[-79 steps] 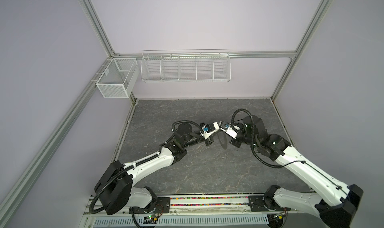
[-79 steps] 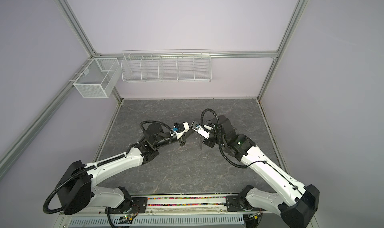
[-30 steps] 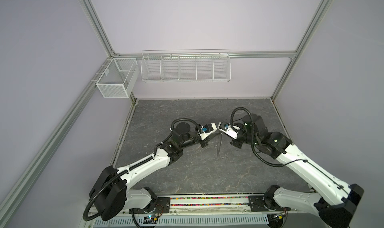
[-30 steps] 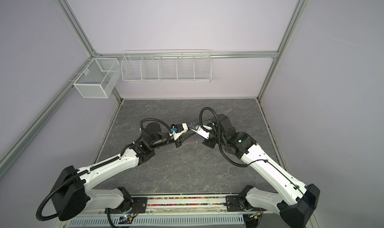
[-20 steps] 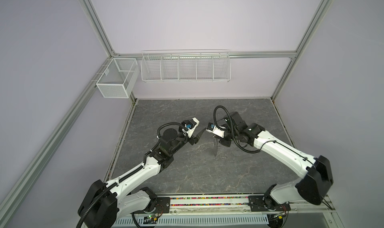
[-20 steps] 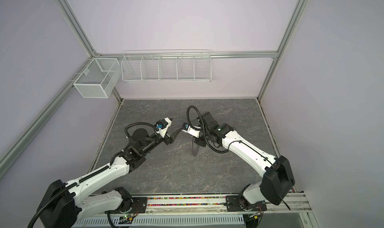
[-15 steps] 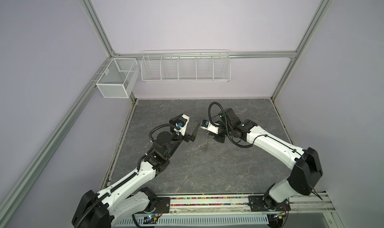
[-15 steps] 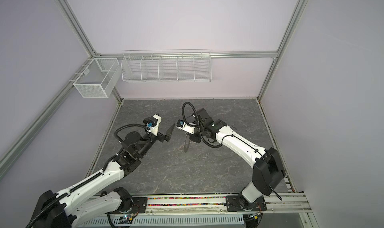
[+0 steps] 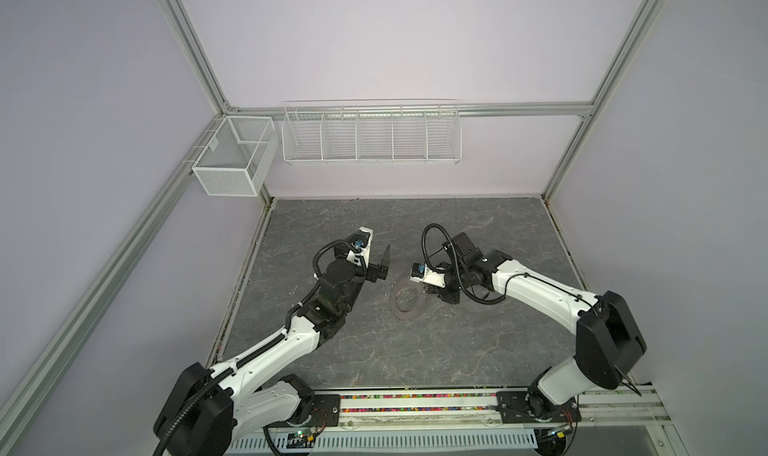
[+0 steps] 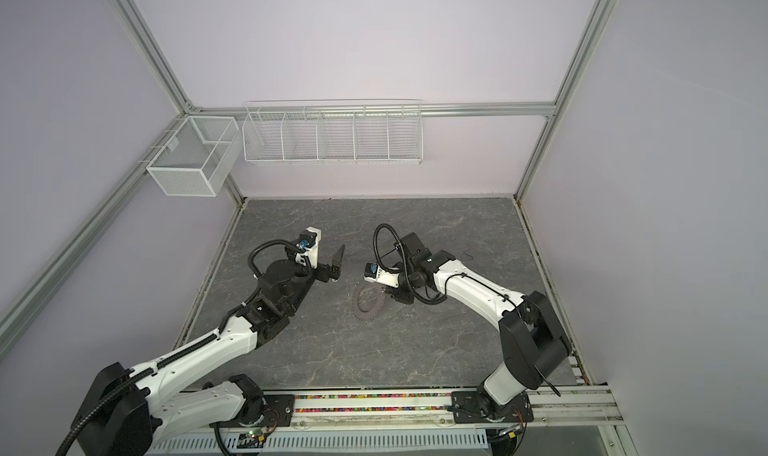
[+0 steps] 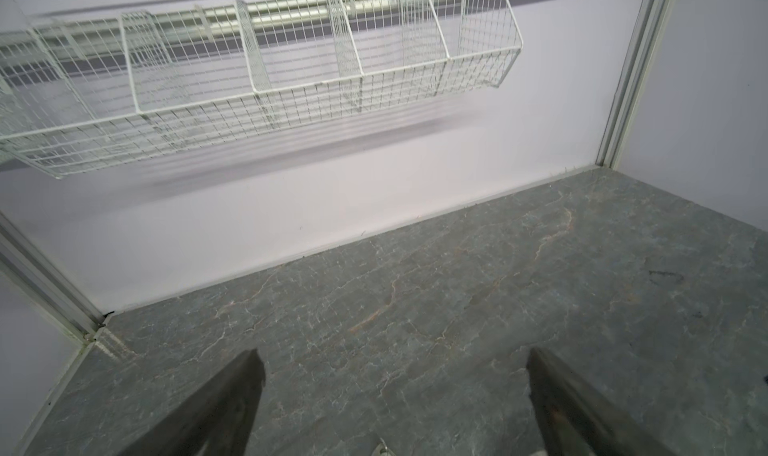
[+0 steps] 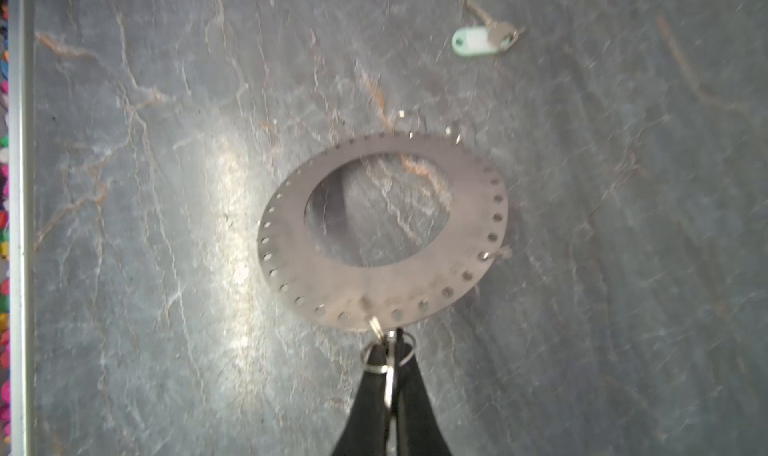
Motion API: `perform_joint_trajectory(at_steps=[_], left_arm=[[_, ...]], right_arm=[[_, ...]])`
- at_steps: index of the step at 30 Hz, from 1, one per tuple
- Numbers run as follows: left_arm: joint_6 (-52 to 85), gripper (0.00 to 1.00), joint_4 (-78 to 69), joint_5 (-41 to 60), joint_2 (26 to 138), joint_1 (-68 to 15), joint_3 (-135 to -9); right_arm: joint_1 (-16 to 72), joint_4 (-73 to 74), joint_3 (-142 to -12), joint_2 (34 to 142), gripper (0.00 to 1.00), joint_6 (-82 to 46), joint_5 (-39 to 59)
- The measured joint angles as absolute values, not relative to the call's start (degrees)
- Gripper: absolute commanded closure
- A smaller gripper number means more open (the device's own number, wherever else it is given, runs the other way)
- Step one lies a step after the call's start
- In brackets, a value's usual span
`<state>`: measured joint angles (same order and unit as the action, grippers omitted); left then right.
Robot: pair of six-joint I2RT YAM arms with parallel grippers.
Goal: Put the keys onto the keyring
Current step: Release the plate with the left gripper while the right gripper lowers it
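1 keyring [image 12: 374,291] just beyond right claw [image 12: 388,345]

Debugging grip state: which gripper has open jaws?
The left gripper: jaws spread wide, nothing between them. The right gripper is shut on a small split ring at the keyring's rim.

No text, label, brand, number or sign can be read in any view. The pale oblong tag [image 12: 473,41] on the key [image 12: 500,34] lying apart from the keyring [image 12: 374,287] is seen only in the right wrist view (blurred there), and no lettering can be made out on it.
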<state>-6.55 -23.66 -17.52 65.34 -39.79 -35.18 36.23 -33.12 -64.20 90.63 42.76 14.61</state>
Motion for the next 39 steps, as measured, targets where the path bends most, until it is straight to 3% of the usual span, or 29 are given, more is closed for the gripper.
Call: perform_joint_trajectory(at_steps=[5,9,13,16,20,23,24,26,27,34,39], left_arm=[[-6.52,0.04,-23.73,-14.94,68.64,-39.79,-36.34],[-6.46,0.12,-24.23,-13.19,70.06,-39.79,-37.41],[-6.46,0.14,-25.04,-11.70,71.18,-39.79,-37.41],[-6.20,0.24,-25.02,-10.87,71.79,-39.79,-37.41],[-5.67,0.26,-24.86,-9.96,72.05,-39.79,-37.41],[-5.41,0.28,-24.43,-9.30,72.03,-39.79,-37.41],[-5.32,0.35,-23.94,-9.13,71.99,-39.79,-37.41],[-4.99,0.55,-22.35,-8.91,71.57,-39.75,-37.41],[-5.08,0.60,-21.32,-8.86,71.09,-39.70,-37.41],[-3.95,0.62,-13.43,-7.99,66.46,-37.10,-37.41],[-0.23,0.65,-9.52,-5.52,66.22,-34.22,-37.41]], right_arm=[[34.94,-37.93,-64.18,92.14,0.93,43.72,9.56],[34.06,-41.21,-64.31,94.59,0.93,43.75,5.10],[32.93,-43.90,-64.77,99.61,0.93,43.07,1.30],[31.86,-44.42,-64.77,100.75,0.87,42.59,-0.25],[30.17,-44.99,-64.79,100.77,0.65,41.85,-1.04],[28.82,-45.41,-64.82,100.51,0.59,41.89,-0.73],[28.23,-45.58,-64.82,100.05,0.58,41.85,-0.36],[27.05,-45.71,-64.82,98.52,0.57,41.78,0.58],[26.11,-45.74,-64.82,97.06,0.56,41.71,1.58],[23.77,-42.33,-66.54,86.91,0.61,43.66,12.97],[30.63,-38.85,-72.36,94.85,0.67,47.20,19.42]])
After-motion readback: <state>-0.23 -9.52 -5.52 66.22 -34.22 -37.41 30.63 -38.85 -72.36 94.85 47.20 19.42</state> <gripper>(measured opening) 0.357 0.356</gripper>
